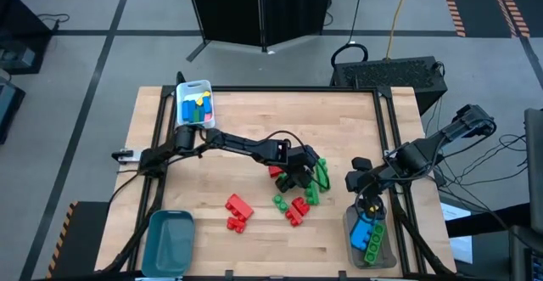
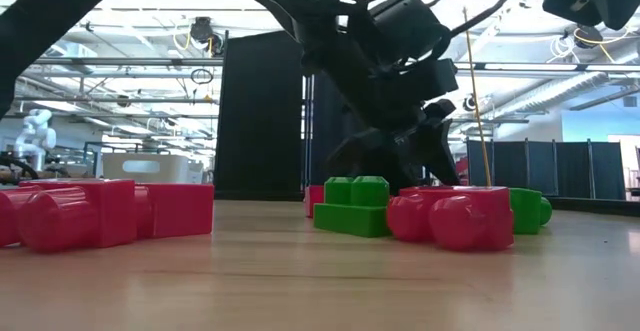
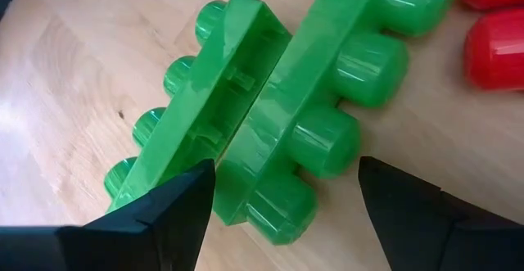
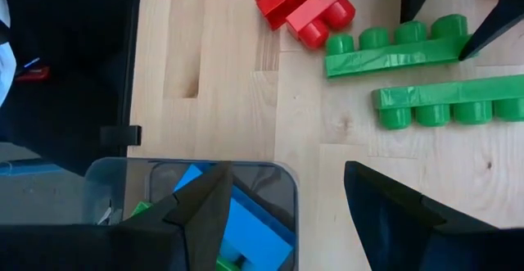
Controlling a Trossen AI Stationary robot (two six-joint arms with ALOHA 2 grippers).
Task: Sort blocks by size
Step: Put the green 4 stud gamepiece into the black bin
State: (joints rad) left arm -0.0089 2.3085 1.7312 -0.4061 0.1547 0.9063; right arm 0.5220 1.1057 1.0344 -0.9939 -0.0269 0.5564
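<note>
Blocks (image 1: 239, 212) partly binned; we see the left end effector (image 3: 282, 181) spread around a green bar (image 3: 327, 99), reds beside it unsorted.

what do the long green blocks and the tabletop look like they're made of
Long green blocks: most likely moulded plastic with a glossy finish; the rounded studs carry bright highlights and the edges are crisp. Tabletop: appears to be wood, jointed planks with visible grain and a small knot, in a pale, fairly matte finish.
</note>
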